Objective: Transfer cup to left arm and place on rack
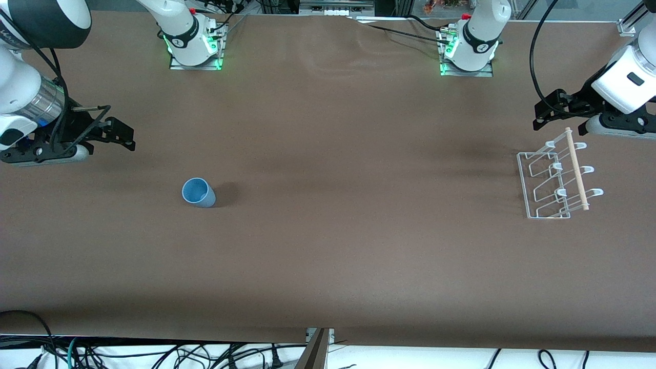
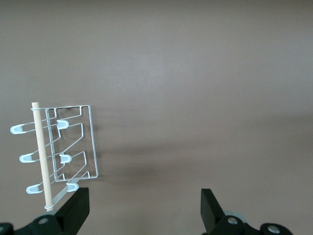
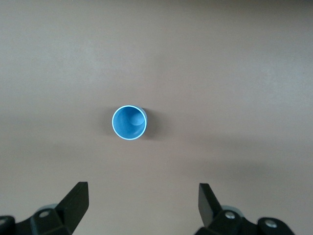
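Observation:
The light-blue cup (image 1: 198, 192) stands upright on the brown table toward the right arm's end, mouth up. It also shows in the right wrist view (image 3: 129, 122). My right gripper (image 1: 122, 134) hovers open and empty, apart from the cup; its open fingers frame bare table in its own view (image 3: 143, 205). The white wire rack (image 1: 557, 192) with its wooden dowel (image 1: 576, 169) stands at the left arm's end of the table. My left gripper (image 1: 551, 110) hangs open and empty beside the rack. In the left wrist view the rack (image 2: 91, 142) lies just off one finger of the gripper (image 2: 145, 210).
The two arm bases (image 1: 195, 46) (image 1: 469, 51) stand along the table edge farthest from the front camera. Cables (image 1: 154, 356) hang below the edge nearest to it. A black cable (image 1: 533, 66) loops down to the left arm's wrist.

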